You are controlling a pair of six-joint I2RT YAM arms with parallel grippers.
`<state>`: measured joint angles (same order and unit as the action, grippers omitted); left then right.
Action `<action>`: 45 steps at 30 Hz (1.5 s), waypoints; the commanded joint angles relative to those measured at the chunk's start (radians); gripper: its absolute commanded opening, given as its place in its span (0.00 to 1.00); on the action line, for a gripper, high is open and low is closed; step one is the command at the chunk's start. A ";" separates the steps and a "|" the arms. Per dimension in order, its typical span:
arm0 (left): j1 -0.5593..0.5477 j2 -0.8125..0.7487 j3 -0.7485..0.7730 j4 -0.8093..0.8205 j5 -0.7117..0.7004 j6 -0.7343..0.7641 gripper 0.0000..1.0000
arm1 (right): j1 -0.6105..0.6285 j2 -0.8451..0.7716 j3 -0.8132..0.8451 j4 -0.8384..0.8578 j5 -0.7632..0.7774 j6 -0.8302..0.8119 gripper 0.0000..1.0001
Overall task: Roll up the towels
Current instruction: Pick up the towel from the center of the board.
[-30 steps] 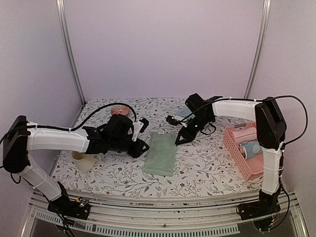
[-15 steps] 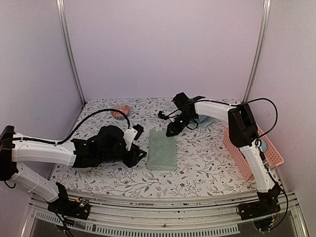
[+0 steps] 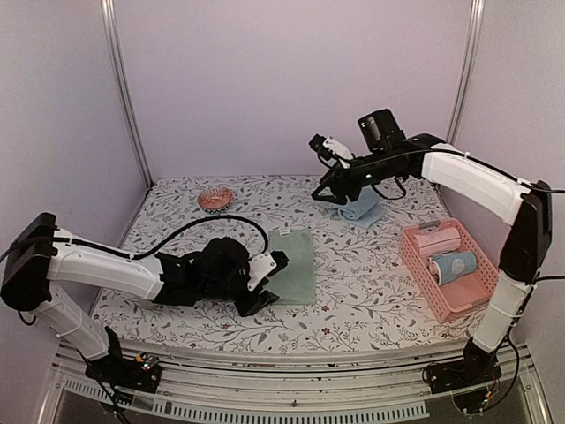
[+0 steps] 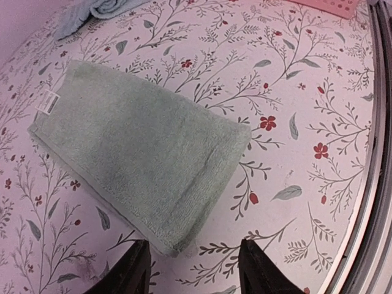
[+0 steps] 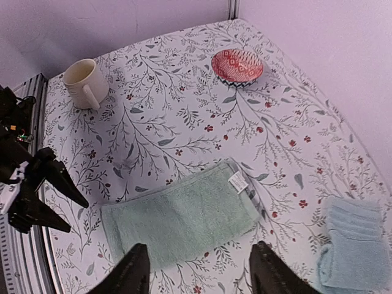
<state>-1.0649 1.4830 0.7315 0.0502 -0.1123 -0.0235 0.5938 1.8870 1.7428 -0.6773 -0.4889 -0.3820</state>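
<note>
- Left gripper [image 4: 191,245]: fingers spread wide, holding nothing, low at the 7 o'clock corner of the sage green towel [image 3: 296,263].
- Sage green towel: flat and unrolled at mid-table, with a white tag at its 12 o'clock end.
- Right gripper [image 5: 199,245]: fingers apart, empty, high above the table.
- Light blue towel [image 3: 357,208]: partly rolled, at 1 o'clock from the green one.
- Pink basket [image 3: 422,269]: at 3 o'clock.

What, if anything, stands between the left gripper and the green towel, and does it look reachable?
Probably yes. The left gripper is open right at a corner of the green towel, which lies flat with nothing on it, and the right gripper is raised well clear.
</note>
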 commanded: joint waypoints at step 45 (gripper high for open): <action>0.047 0.395 0.304 -0.309 0.152 0.333 0.07 | 0.080 -0.290 -0.689 0.053 -0.165 -0.259 0.32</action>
<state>-1.0122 1.8469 1.0100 -0.1967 -0.0135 0.3416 0.6312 1.5929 1.0855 -0.6415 -0.6849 -0.6094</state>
